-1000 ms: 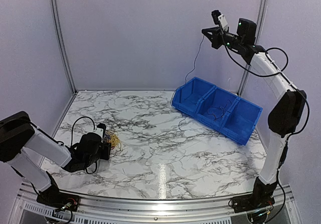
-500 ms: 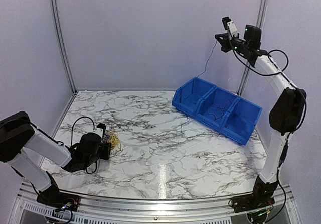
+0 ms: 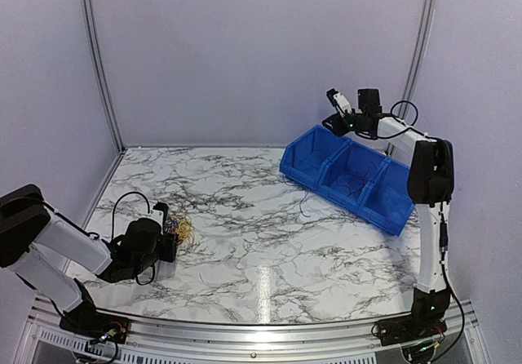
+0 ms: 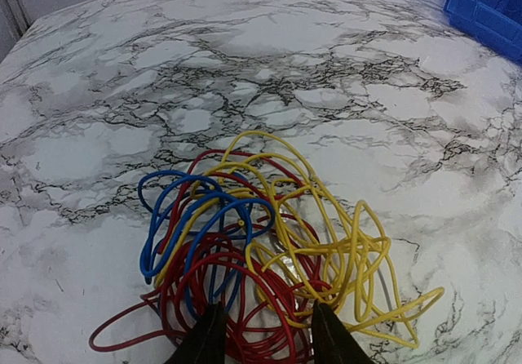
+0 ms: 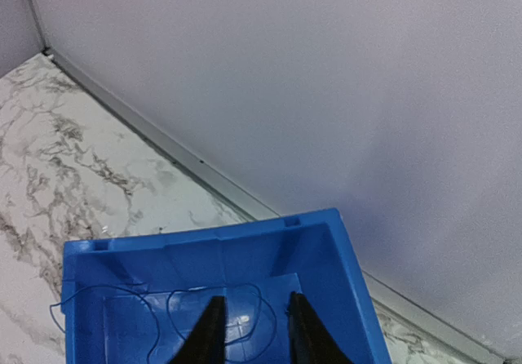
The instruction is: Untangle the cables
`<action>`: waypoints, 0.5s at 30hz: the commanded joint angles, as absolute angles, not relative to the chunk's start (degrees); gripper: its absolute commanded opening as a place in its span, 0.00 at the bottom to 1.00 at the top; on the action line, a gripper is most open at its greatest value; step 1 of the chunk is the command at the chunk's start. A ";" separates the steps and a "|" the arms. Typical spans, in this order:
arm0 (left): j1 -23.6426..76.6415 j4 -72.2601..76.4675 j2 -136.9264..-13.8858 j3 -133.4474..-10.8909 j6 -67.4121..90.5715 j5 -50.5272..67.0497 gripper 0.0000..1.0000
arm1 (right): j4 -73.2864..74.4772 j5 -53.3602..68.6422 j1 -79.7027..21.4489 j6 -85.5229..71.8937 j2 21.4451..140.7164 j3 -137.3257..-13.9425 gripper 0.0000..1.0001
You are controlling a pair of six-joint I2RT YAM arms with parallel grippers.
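Observation:
The cables (image 4: 261, 241) are a fist-sized tangle of blue, red and yellow loops on the marble table; in the top view they (image 3: 187, 228) lie at the near left. My left gripper (image 4: 265, 344) is open and low at the tangle's near edge, with red loops between its fingers (image 4: 205, 341); in the top view it (image 3: 171, 237) is just left of the tangle. My right gripper (image 5: 251, 335) is open and hovers over a blue bin (image 5: 245, 246), in which a thin dark wire (image 5: 175, 299) lies. In the top view it (image 3: 333, 122) is above the bin's far end.
A row of three joined blue bins (image 3: 326, 186) stands at the back right, with thin dark wires inside. One thin wire (image 3: 301, 204) trails from the bins onto the table. Walls close off the back and both sides.
My right arm has come down from high up to just above the blue bin, and the thin wire that hung from it now lies in the bin. The left arm has barely moved.

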State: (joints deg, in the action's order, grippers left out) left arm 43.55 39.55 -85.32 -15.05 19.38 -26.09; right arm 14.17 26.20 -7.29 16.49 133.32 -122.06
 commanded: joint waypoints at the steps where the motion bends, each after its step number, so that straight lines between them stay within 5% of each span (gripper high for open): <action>1: 43.75 38.23 -83.41 -13.82 20.50 -27.24 0.38 | 19.22 27.47 -7.82 17.27 129.46 -126.75 0.35; 9: 43.85 37.90 -80.07 -14.56 19.11 -26.46 0.42 | 20.24 31.16 -10.07 19.65 113.92 -111.07 0.55; 15: 44.11 37.48 -79.44 -15.96 18.69 -25.37 0.43 | 24.40 31.43 -17.21 25.04 107.87 -95.27 0.38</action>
State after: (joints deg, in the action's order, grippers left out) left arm 43.68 38.74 -80.53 -14.52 19.70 -25.96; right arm 19.53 30.02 -11.70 20.88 108.29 -104.12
